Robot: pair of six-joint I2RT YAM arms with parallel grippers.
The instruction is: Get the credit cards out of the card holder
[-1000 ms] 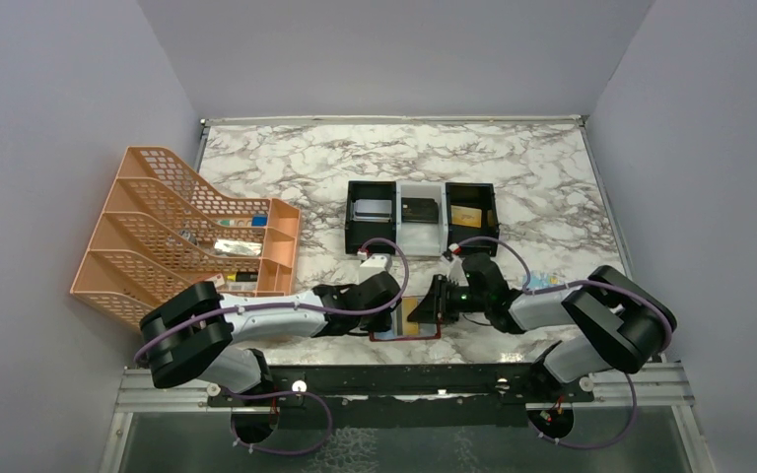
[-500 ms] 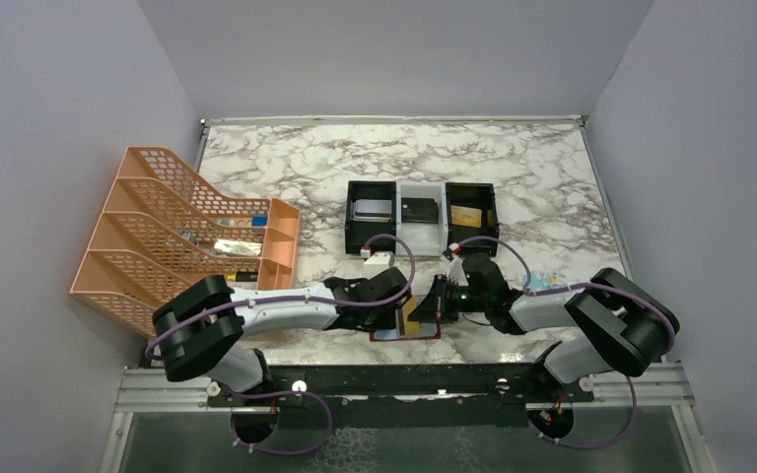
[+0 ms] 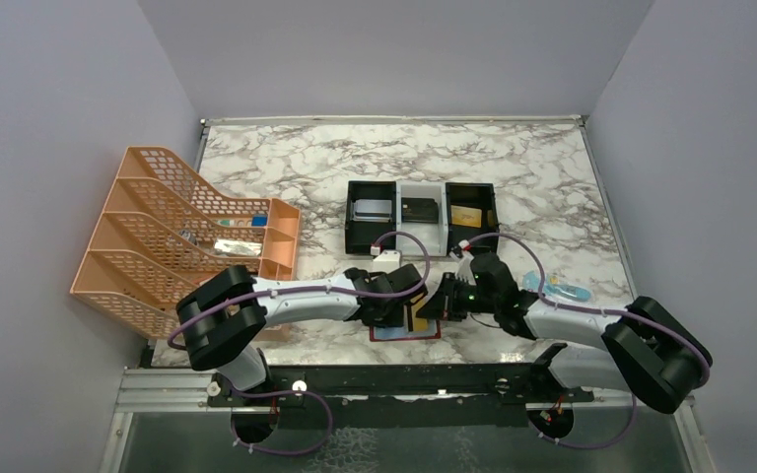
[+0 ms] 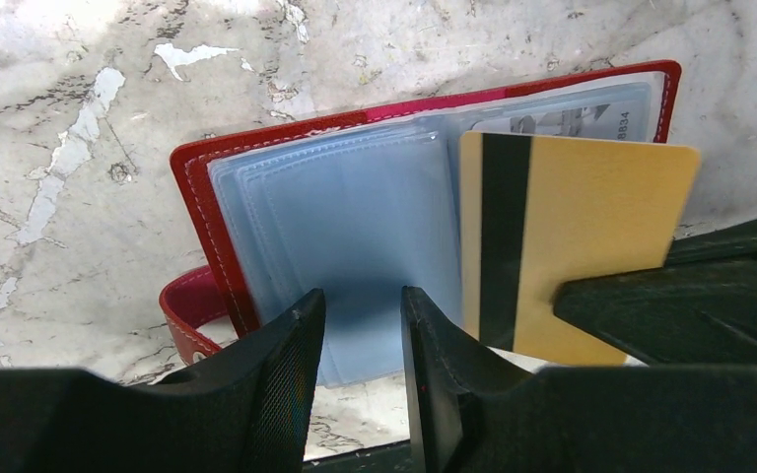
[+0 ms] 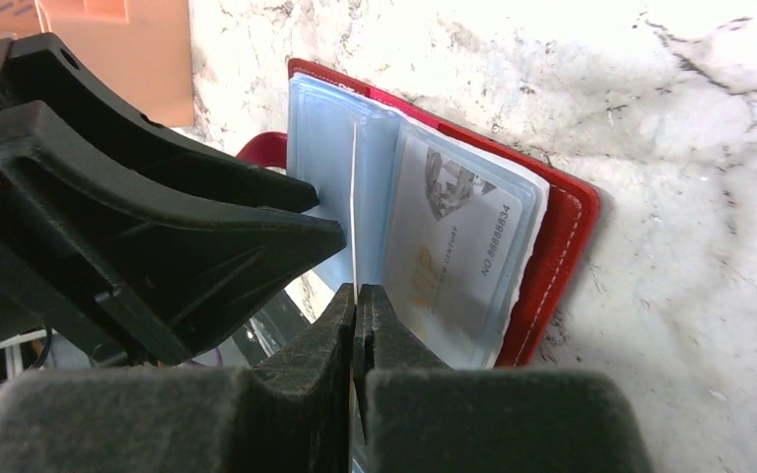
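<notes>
You are working in a robot test cell, a lab set-up rather than a home or an office. Plain lavender walls (image 3: pixel 59 148) box in a marble-patterned table (image 3: pixel 355 168) on three sides. The left arm (image 3: pixel 296 296) and right arm (image 3: pixel 572 323) are bolted to a black metal rail (image 3: pixel 404 377) at its near edge. On the table stand an orange file rack (image 3: pixel 182 232) and a three-compartment tray (image 3: pixel 421 215).

On the marble desk (image 3: pixel 306 158), the left gripper (image 3: pixel 402 311) and right gripper (image 3: pixel 430 307) converge over the red card holder (image 3: pixel 394 334) at the near edge, with a gold card (image 3: pixel 414 318) between them. A three-compartment tray (image 3: pixel 370 240) stands behind them, and an orange file rack (image 3: pixel 158 197) sits to the left.
</notes>
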